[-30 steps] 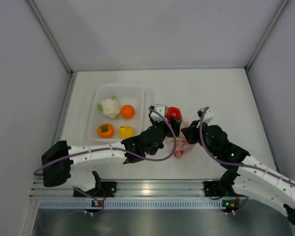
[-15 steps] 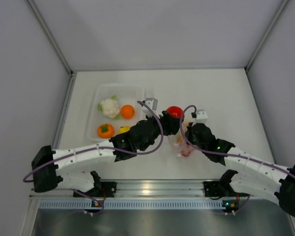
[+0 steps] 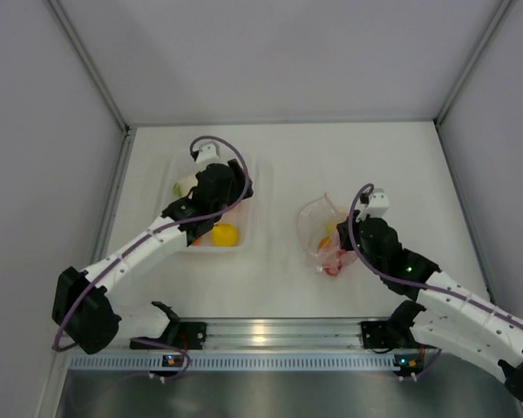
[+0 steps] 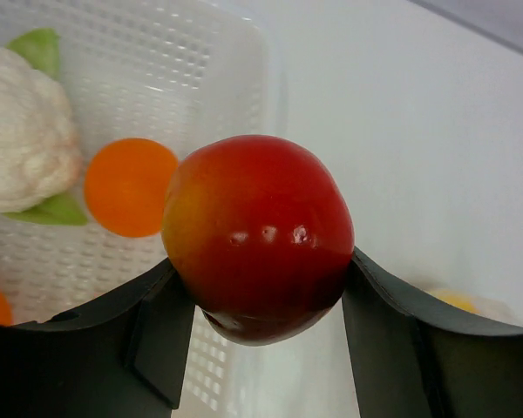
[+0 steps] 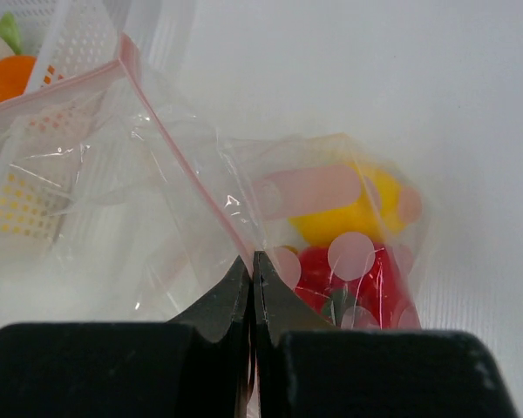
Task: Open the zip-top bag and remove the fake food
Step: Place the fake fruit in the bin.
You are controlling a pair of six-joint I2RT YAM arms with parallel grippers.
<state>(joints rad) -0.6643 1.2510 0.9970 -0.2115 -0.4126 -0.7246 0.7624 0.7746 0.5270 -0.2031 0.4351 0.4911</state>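
Observation:
In the left wrist view my left gripper (image 4: 261, 266) is shut on a glossy red tomato (image 4: 257, 231), held above the right edge of the white tray (image 4: 218, 78). A white cauliflower (image 4: 22, 139) and an orange (image 4: 129, 185) lie in the tray below it. From above, the left gripper (image 3: 223, 193) hangs over the tray (image 3: 254, 218), where a yellow lemon (image 3: 224, 233) also shows. The clear zip-top bag (image 3: 315, 228) lies mid-table with its pink-edged mouth open. My right gripper (image 5: 254, 261) is shut on its edge. A lemon (image 5: 353, 213) and a red pepper (image 5: 370, 283) remain inside.
The tray sits at the back left of the white table (image 3: 366, 165). Grey walls close the table in on three sides. A metal rail (image 3: 270, 335) carrying both arm bases runs along the near edge.
My left arm has swung left and back, carrying the red tomato from over the bag to over the tray. The right gripper has kept hold of the bag.

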